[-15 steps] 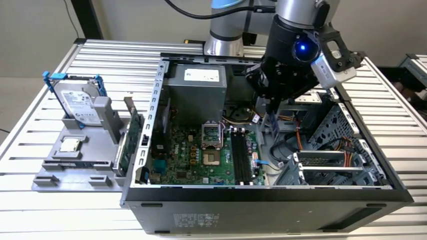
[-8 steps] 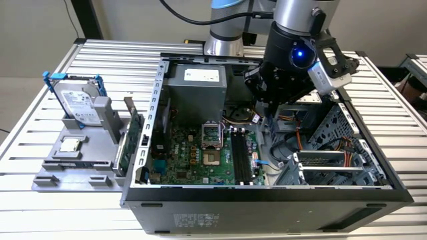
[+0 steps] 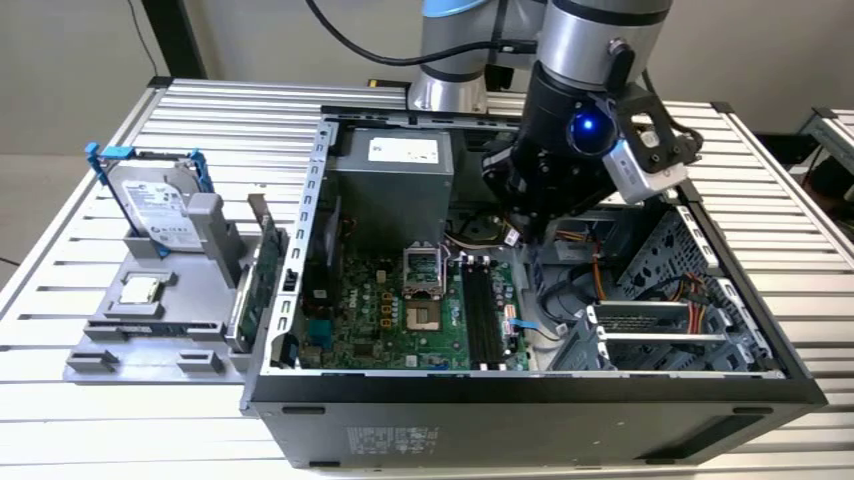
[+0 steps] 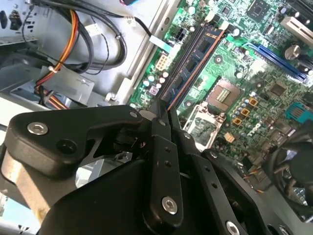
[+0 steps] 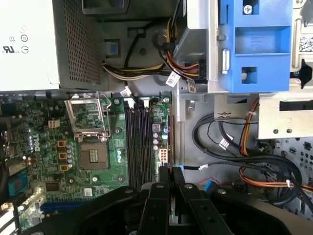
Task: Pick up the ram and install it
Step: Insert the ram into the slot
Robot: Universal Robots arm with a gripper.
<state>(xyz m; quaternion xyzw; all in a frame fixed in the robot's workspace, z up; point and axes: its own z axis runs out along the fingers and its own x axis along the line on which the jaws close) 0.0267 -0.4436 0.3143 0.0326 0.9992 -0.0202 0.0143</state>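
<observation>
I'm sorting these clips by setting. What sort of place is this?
Probably a robotics lab or test bench for computer assembly: an open computer case lies on a slotted aluminium table, with a grey parts fixture beside it holding a hard drive.

The gripper (image 4: 164, 115) is matt black metal with bright steel screw heads; the ram (image 4: 193, 61) beside it is a blue-green board, slightly glossy; around it the motherboard (image 5: 44, 161) is glossy green laminate; the computer case (image 3: 534, 415) is dull grey sheet metal.
</observation>
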